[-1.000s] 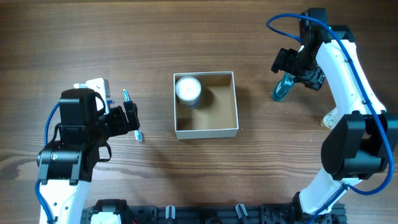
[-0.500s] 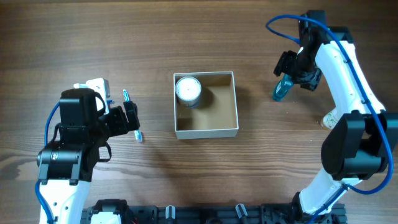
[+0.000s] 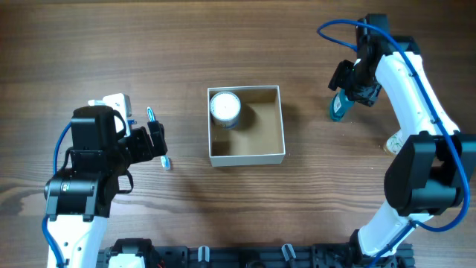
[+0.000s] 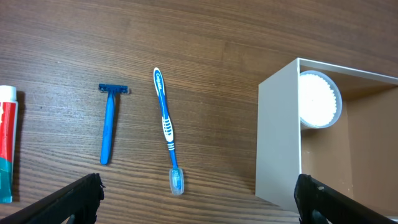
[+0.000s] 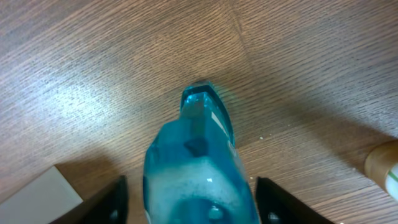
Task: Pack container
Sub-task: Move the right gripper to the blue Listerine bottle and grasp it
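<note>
The container (image 3: 247, 157), a square white-walled box with a tan inside, sits mid-table with a round white jar (image 3: 224, 108) in its back left corner. My right gripper (image 3: 346, 89) is to its right, closing around a clear blue bottle (image 3: 338, 107) that stands on the table, cap end down. In the right wrist view the bottle (image 5: 196, 162) fills the space between the fingers (image 5: 119, 196). My left gripper (image 3: 158, 140) is open and empty, left of the container. The left wrist view shows the container's wall (image 4: 280, 137) and the jar (image 4: 319, 99).
A blue toothbrush (image 4: 166, 127), a blue razor (image 4: 109, 124) and a toothpaste tube (image 4: 6, 143) lie on the wood left of the container. A tan bottle (image 3: 394, 141) lies at the right, by the right arm, and also shows in the right wrist view (image 5: 384, 165).
The right gripper has turned and shifted slightly right, and has begun to close around the blue bottle. The left arm has not moved.
</note>
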You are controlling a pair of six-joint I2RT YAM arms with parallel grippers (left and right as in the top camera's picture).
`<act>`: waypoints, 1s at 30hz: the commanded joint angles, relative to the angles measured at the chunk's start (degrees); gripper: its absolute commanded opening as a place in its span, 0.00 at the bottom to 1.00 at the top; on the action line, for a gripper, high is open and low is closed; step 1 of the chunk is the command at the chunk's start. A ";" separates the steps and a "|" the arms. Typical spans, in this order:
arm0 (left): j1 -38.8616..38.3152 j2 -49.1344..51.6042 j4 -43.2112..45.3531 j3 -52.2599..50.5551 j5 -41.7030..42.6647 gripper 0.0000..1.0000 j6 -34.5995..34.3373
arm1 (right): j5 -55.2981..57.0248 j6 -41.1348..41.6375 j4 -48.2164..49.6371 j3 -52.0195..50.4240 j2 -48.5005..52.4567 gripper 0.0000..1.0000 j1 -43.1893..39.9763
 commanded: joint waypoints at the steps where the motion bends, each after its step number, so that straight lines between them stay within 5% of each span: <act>1: -0.28 0.17 0.11 1.27 -0.33 1.00 -0.70 | -0.48 -0.09 0.17 -1.25 0.61 0.59 0.13; 13: -0.28 0.17 0.11 1.27 -0.33 1.00 -0.70 | -0.28 -0.09 0.07 -1.25 0.61 0.47 0.13; 21: -0.28 0.17 0.11 1.27 -0.33 1.00 -0.70 | -0.28 -0.11 -0.04 -1.25 0.61 0.25 0.13; 25: -0.28 0.17 0.11 1.27 -0.33 1.00 -0.70 | -0.31 -0.15 -0.17 -1.25 0.59 0.04 0.13; 30: -0.28 0.17 0.11 1.27 -0.33 1.00 -0.72 | -0.28 -4.70 -0.31 -1.05 -2.49 0.04 0.81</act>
